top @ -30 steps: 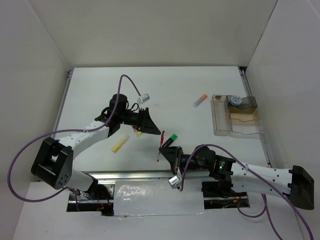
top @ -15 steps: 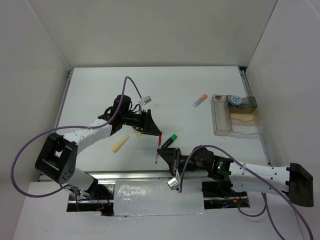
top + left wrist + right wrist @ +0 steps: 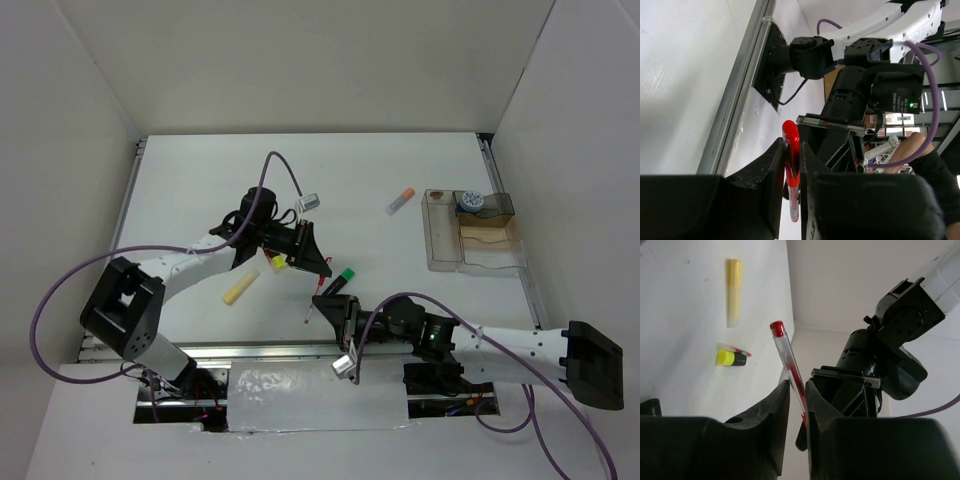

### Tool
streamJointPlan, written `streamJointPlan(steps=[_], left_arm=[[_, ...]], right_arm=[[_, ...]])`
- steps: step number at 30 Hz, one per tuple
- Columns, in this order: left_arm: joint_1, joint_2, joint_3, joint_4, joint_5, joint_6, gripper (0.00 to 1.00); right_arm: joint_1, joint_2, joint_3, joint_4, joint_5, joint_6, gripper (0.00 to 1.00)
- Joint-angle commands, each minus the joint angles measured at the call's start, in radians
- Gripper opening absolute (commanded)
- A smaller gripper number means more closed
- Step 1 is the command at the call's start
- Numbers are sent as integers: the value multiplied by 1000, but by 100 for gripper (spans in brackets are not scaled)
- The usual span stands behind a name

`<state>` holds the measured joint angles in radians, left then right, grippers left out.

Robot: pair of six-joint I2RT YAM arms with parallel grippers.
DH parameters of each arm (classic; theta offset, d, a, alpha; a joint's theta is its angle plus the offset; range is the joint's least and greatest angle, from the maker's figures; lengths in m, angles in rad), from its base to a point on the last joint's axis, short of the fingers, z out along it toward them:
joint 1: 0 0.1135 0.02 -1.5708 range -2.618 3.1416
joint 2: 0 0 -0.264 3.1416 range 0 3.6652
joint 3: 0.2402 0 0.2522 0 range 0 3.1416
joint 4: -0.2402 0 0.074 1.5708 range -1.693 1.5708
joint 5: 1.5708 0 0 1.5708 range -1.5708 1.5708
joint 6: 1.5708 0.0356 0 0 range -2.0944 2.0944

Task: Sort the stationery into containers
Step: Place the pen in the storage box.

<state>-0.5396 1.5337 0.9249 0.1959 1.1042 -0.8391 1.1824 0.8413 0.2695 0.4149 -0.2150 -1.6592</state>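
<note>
A thin red pen (image 3: 310, 314) hangs in the air between my two grippers, near the table's front middle. My left gripper (image 3: 319, 271) is shut on its upper part; the left wrist view shows the pen (image 3: 790, 132) pinched between the fingers of that gripper (image 3: 792, 146). My right gripper (image 3: 326, 303) sits just below, and its jaws stand slightly apart around the pen (image 3: 785, 352), which leans on one finger of this gripper (image 3: 797, 385). The smoky clear organiser (image 3: 437, 238) with its tan wood box (image 3: 490, 247) stands at the right, a blue-topped tub (image 3: 471, 201) in it.
On the table lie a green-capped highlighter (image 3: 341, 279), a yellow-capped highlighter (image 3: 277, 262), a pale yellow stick (image 3: 240, 288) and an orange-capped marker (image 3: 400, 201). The metal rail (image 3: 270, 352) runs along the front edge. White walls enclose the table.
My left gripper moved right to the pen held up by the right gripper and shut on it. The right gripper's jaws have loosened from the pen.
</note>
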Motion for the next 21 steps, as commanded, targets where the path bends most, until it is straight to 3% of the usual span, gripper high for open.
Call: streamJointPlan(steps=[1, 3, 4, 6, 9, 12, 14, 15, 18, 21], left_arm=[[1, 22, 61, 0, 34, 40, 19], [4, 20, 57, 46, 43, 11, 8], [13, 17, 45, 65, 48, -4, 5], [33, 5, 34, 126, 52, -52, 0], [145, -15, 37, 143, 31, -64, 0], [249, -52, 23, 249, -1, -98, 0], [291, -99, 32, 240, -42, -57, 0], [323, -116, 31, 223, -99, -19, 0], [366, -197, -29, 337, -194, -31, 0], [375, -242, -99, 516, -202, -124, 1]], right_arm=[[8, 12, -18, 176, 0, -19, 27], [8, 18, -29, 237, 6, -16, 59], [8, 22, -44, 264, 12, -13, 85], [8, 16, -70, 343, 26, 45, 100], [6, -109, -82, 311, 65, 156, 100], [10, -268, -20, 115, 92, 376, 100], [6, -301, 99, -103, 149, 626, 99], [2, -283, 147, -161, 182, 814, 98], [-24, -158, 340, -332, 301, 1077, 95], [-134, 6, 574, -561, 221, 1452, 86]])
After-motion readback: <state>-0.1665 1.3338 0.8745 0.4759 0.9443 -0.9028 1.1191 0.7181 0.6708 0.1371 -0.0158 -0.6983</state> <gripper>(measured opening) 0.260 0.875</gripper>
